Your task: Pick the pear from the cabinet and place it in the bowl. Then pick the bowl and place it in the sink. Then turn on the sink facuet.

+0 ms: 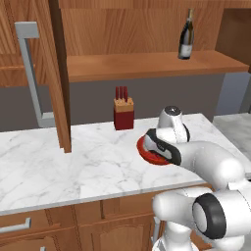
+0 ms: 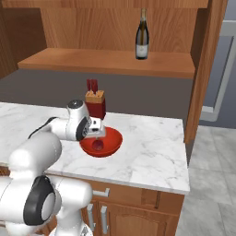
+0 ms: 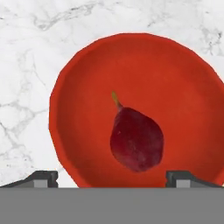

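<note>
Pear inside red bowl — on marble counter

1 pear | 1 bowl | 1 bottle | 1 knife block

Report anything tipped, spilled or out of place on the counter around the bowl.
Nothing stands out. The pear lies on its side inside the bowl, which sits flat on the marble counter. The gripper is above it, jaws open. The knife block and the bottle on the shelf stand upright.
</note>
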### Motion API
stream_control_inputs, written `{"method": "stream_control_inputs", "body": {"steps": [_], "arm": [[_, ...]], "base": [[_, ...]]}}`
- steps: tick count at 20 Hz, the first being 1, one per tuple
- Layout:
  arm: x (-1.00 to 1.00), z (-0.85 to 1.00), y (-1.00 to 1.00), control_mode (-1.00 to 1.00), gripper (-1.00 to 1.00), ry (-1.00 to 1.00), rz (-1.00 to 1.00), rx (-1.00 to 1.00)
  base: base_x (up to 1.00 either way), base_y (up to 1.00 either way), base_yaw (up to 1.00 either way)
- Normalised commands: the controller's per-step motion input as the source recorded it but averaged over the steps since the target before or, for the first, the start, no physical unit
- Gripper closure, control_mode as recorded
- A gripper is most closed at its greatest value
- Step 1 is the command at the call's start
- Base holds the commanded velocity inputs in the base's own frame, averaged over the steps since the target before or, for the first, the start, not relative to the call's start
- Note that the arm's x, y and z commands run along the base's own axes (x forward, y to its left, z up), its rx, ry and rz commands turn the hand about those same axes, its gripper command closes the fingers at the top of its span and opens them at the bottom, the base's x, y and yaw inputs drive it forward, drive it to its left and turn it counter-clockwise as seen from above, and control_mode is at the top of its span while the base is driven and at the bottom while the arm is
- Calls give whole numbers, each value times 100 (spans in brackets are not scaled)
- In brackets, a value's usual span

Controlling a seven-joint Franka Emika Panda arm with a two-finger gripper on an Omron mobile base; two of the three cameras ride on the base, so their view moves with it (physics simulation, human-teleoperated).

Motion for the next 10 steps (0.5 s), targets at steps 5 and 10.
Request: {"method": "stream_control_inputs", "body": {"steps": [5, 10], "arm": [[-37, -2, 73, -100, -100, 9, 25, -12], [1, -22, 25, -100, -100, 8, 11, -10]], "base": [[0, 0, 0], [0, 0, 0]]}}
